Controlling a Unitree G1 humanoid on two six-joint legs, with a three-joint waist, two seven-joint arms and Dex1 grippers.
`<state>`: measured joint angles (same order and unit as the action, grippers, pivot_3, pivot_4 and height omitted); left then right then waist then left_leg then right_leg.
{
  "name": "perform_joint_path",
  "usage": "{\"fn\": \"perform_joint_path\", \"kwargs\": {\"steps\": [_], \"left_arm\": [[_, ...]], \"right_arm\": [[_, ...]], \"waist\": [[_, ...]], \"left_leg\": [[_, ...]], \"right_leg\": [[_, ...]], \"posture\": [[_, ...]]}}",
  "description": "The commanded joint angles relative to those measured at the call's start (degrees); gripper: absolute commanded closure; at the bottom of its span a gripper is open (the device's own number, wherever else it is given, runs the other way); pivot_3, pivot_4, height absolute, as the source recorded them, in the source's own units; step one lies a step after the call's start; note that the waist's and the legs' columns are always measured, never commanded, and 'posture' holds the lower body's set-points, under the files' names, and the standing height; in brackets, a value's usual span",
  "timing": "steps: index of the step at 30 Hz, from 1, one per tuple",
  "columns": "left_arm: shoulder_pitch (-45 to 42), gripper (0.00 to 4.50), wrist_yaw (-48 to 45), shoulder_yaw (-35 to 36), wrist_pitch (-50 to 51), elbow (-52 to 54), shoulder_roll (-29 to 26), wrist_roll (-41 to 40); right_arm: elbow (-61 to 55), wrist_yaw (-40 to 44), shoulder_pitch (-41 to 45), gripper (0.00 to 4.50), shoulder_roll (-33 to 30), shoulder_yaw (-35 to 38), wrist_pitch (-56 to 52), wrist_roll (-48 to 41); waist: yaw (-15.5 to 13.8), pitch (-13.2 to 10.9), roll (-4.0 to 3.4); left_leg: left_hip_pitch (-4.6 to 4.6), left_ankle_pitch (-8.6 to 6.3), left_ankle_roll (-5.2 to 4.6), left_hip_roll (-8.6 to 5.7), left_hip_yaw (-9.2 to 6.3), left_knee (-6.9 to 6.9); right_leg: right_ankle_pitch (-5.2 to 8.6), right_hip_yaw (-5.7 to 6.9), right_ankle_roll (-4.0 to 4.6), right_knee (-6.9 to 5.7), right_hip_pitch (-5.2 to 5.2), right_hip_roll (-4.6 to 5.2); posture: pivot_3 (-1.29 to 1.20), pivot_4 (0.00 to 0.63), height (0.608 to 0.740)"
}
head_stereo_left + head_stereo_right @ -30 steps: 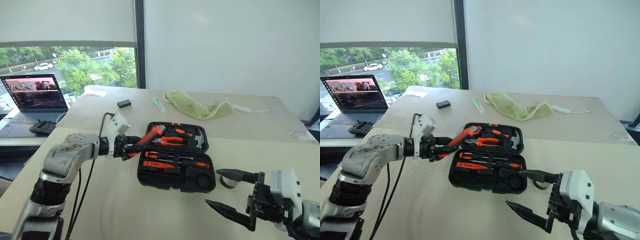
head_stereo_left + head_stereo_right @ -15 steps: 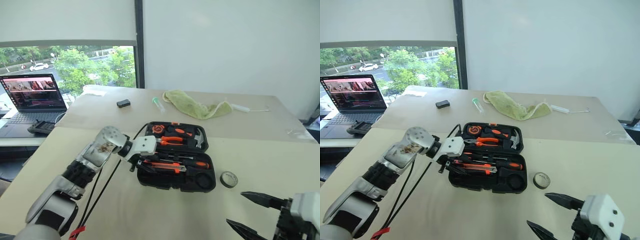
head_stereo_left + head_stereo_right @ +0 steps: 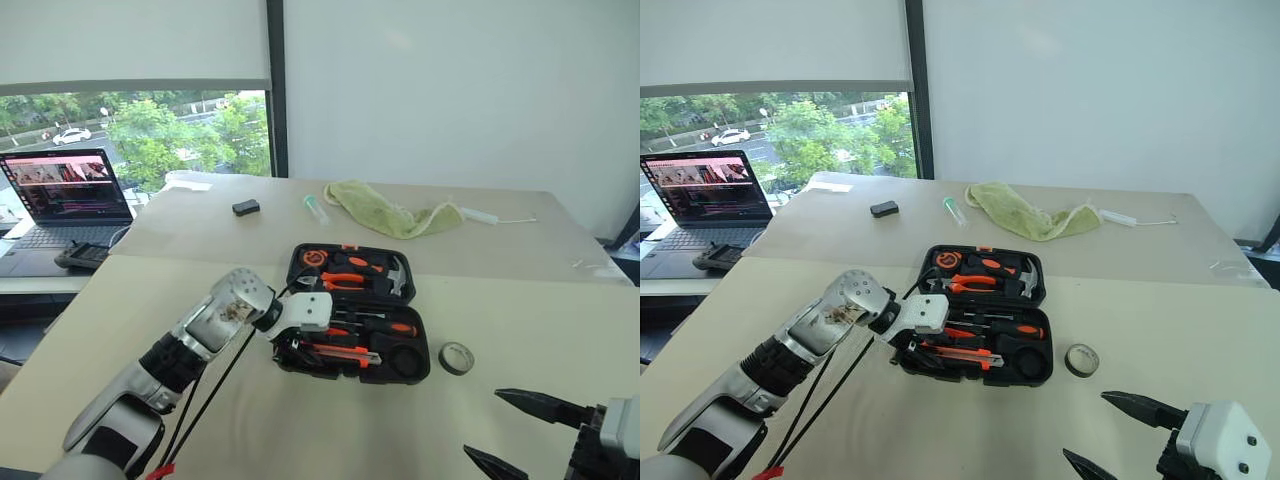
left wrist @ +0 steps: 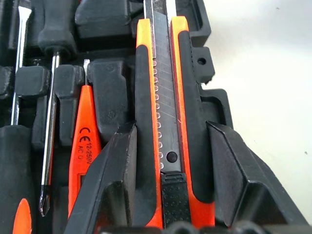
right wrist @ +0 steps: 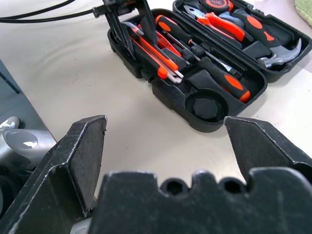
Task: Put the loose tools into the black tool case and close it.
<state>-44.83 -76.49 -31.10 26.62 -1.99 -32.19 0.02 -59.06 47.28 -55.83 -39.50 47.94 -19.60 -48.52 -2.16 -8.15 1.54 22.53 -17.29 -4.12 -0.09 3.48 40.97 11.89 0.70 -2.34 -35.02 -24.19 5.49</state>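
Since a second ago the left gripper (image 4: 168, 161) has swung from the case's left edge down over its near half, carrying the utility knife (image 4: 163, 112) with it, and the right gripper (image 3: 520, 435) has drawn back toward 5 o'clock. Now the left gripper's fingers (image 4: 114, 170) pinch the knife on both sides, the knife lying along the front-left of the tool case (image 3: 420, 370), which sits open at mid-table. Just beside the knife is the small tester screwdriver (image 4: 84, 131), with the long screwdrivers (image 5: 214, 73) slotted beyond it. The right gripper hangs with its fingers spread wide and nothing between them. The tape roll (image 3: 457, 357) lies on the table (image 3: 520, 310) at the case's 3 o'clock, apart from it.
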Motion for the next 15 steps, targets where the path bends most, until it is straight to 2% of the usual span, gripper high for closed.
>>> {"fn": "perform_joint_path", "kwargs": {"steps": [1, 2, 4, 5, 7, 10, 15], "left_arm": [[0.86, 2.85, 1.28, -1.68, -1.28, -0.92, 0.01, 2.58], [0.95, 2.85, 1.02, -1.84, -1.89, -0.94, -0.05, 2.68], [1.19, 1.85, 1.79, -0.97, -2.51, -1.09, 0.55, 2.28], [1.19, 1.67, 1.98, -0.43, -2.89, -1.20, 0.75, 1.98], [1.29, 0.93, 1.88, 3.36, -2.84, -0.40, 1.35, -1.55], [1.59, 0.93, 0.07, 8.48, -0.27, 0.50, 0.95, -6.97], [3.75, 2.40, -2.15, 14.27, -1.13, -1.34, 0.82, -13.84]], "right_arm": [[-0.94, -0.29, -0.87, 0.00, -0.58, 1.14, 2.03, -0.98], [-0.94, -0.39, -0.91, 0.00, -0.74, 1.08, 2.17, -1.01], [-0.94, -0.52, -0.86, 0.00, -0.95, 0.97, 2.40, -1.04], [-0.94, -0.57, -0.84, 0.00, -1.01, 0.93, 2.47, -1.05], [-0.94, -0.64, -0.94, 0.00, -1.06, 0.78, 2.70, -1.00], [-0.94, -0.71, -0.96, 0.00, -1.02, 0.52, 2.95, -0.84], [-0.94, -0.98, 0.12, 0.00, -0.85, -0.48, 2.54, -0.15]], "waist": [[-0.19, 0.01, -0.02], [-0.20, 0.02, -0.02], [-0.18, 0.04, -0.07], [-0.19, 0.06, -0.09], [-0.15, 0.07, -0.11], [-0.05, 0.07, -0.11], [0.04, 0.07, -0.11]], "left_leg": [[-0.07, 0.00, 0.00, 0.00, 0.00, 0.00], [-0.10, 0.00, 0.00, 0.00, 0.00, 0.00], [-0.13, 0.01, 0.01, 0.01, 0.00, 0.00], [-0.14, 0.01, 0.01, 0.01, 0.00, 0.01], [-0.15, 0.01, 0.01, 0.01, 0.00, 0.01], [-0.07, 0.01, 0.01, 0.02, 0.01, -0.02], [-0.03, 0.01, 0.02, 0.04, -0.01, -0.04]], "right_leg": [[0.01, 0.00, 0.01, 0.00, 0.06, 0.01], [0.04, 0.00, 0.06, -0.01, 0.08, 0.01], [0.10, -0.04, 0.17, -0.01, 0.09, 0.02], [0.12, -0.05, 0.20, -0.02, 0.09, 0.02], [0.10, -0.07, 0.17, -0.03, 0.09, 0.02], [0.07, -0.06, 0.05, -0.04, -0.02, 0.01], [0.08, -0.03, 0.05, -0.07, -0.08, 0.01]], "posture": [[0.00, 0.150, 0.740], [0.00, 0.150, 0.740], [0.00, 0.150, 0.740], [0.00, 0.150, 0.740], [0.00, 0.150, 0.740], [0.00, 0.150, 0.740], [0.00, 0.150, 0.740]]}}
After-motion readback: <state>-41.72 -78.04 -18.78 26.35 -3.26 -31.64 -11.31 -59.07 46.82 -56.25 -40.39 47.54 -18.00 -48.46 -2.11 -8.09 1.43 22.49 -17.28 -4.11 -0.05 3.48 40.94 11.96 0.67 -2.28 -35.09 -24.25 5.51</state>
